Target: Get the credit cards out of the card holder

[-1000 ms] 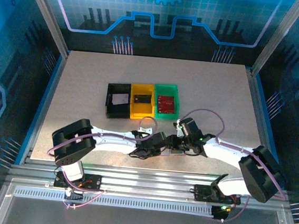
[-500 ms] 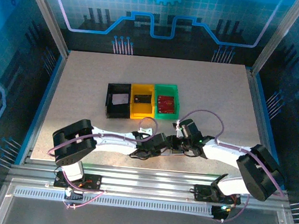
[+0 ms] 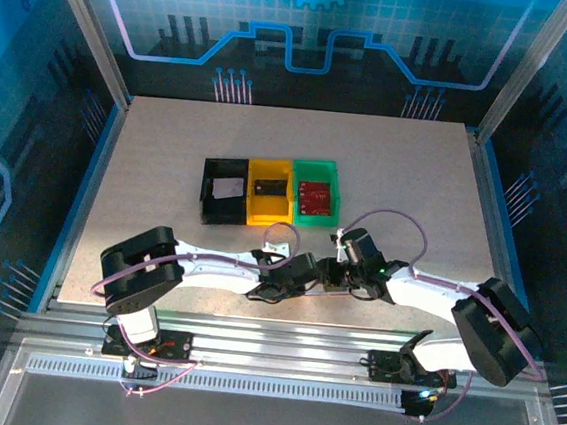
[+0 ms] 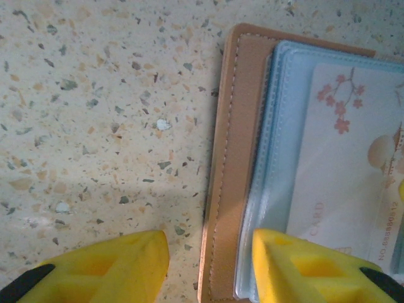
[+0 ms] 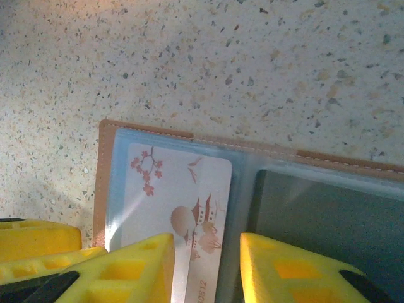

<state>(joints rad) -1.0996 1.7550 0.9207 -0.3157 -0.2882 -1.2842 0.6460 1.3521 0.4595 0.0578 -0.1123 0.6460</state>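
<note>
The tan card holder (image 4: 230,145) lies open and flat on the speckled table, its clear sleeves facing up. A white credit card (image 4: 353,158) with red blossoms sits in the left sleeve, and a dark card (image 5: 328,221) in the right one. My left gripper (image 4: 211,243) is open astride the holder's left edge, one yellow finger over the table and the other over the sleeve. My right gripper (image 5: 207,252) is open above the holder (image 5: 104,177), one finger over the white card (image 5: 170,189) and the other over the dark card. Both grippers (image 3: 316,276) (image 3: 332,274) meet near the table's front centre.
Three small trays stand in a row mid-table: black (image 3: 207,201), yellow (image 3: 268,210) and green (image 3: 320,166), each with a card inside. Bare table lies all round them. The table's front edge runs just behind both wrists.
The right arm has edged slightly right. Both grippers stay together over the card holder, and the jaws look unchanged.
</note>
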